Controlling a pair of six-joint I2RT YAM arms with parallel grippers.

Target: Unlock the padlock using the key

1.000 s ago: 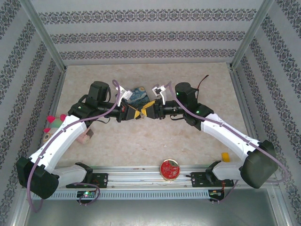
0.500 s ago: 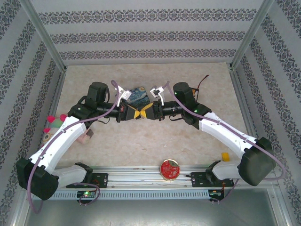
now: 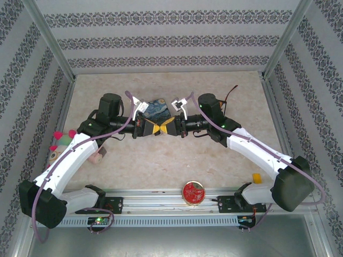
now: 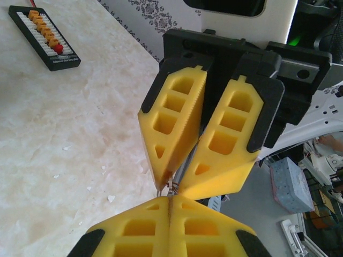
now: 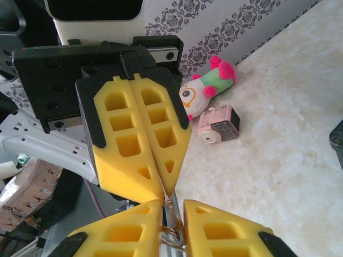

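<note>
Above the table's middle, my left gripper [image 3: 151, 127] and right gripper [image 3: 167, 126] meet tip to tip. In the left wrist view my left gripper [image 4: 171, 197] is shut on a thin metal key [image 4: 169, 189] that sticks out past its yellow fingertips. In the right wrist view that key [image 5: 170, 214] reaches into the narrow gap of my right gripper [image 5: 173, 206]. Thin key ring loops [image 5: 169, 236] lie across the same gap, and the right pads stand slightly apart around them. The padlock is hidden.
A blue-and-yellow painted tin [image 3: 158, 108] lies just behind the grippers. A plush toy [image 3: 60, 140] and a pink pencil sharpener [image 3: 97, 155] sit at the left. A red round tin [image 3: 193, 191] and a small yellow block [image 3: 257, 178] lie near the front rail.
My right gripper has stayed at the left gripper's tips, and its jaws have narrowed around the key ring. The left gripper has stayed shut.
</note>
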